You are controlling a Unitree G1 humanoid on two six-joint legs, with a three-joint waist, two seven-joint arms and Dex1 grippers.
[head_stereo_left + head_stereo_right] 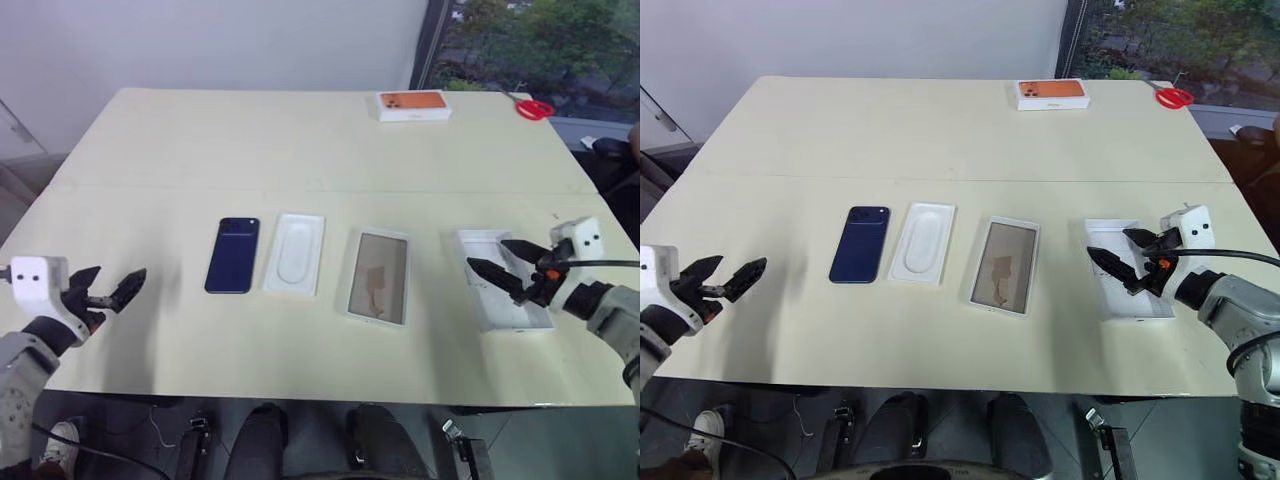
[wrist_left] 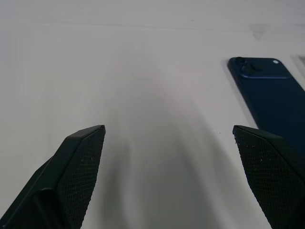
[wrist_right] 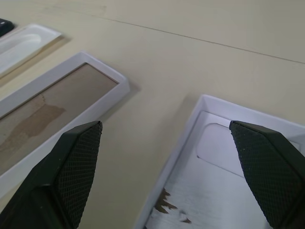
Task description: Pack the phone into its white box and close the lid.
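The dark navy phone (image 1: 233, 255) lies back up on the cream table, left of centre. To its right lie a thin white insert (image 1: 295, 253) and then the white box (image 1: 379, 277) with its tan floor showing. The lid (image 1: 512, 316) lies furthest right, plain white inside facing up. My right gripper (image 1: 486, 252) hovers open over the lid, holding nothing. My left gripper (image 1: 120, 272) stands open and empty above the table, well left of the phone (image 2: 267, 90). The right wrist view shows the box (image 3: 57, 109) and the lid (image 3: 224, 157) beyond the open fingers.
An orange-topped white box (image 1: 412, 104) and red scissors (image 1: 533, 107) sit at the table's far right edge. A seam (image 1: 300, 188) runs across the table behind the row of parts. The table's front edge lies nearer me than both grippers.
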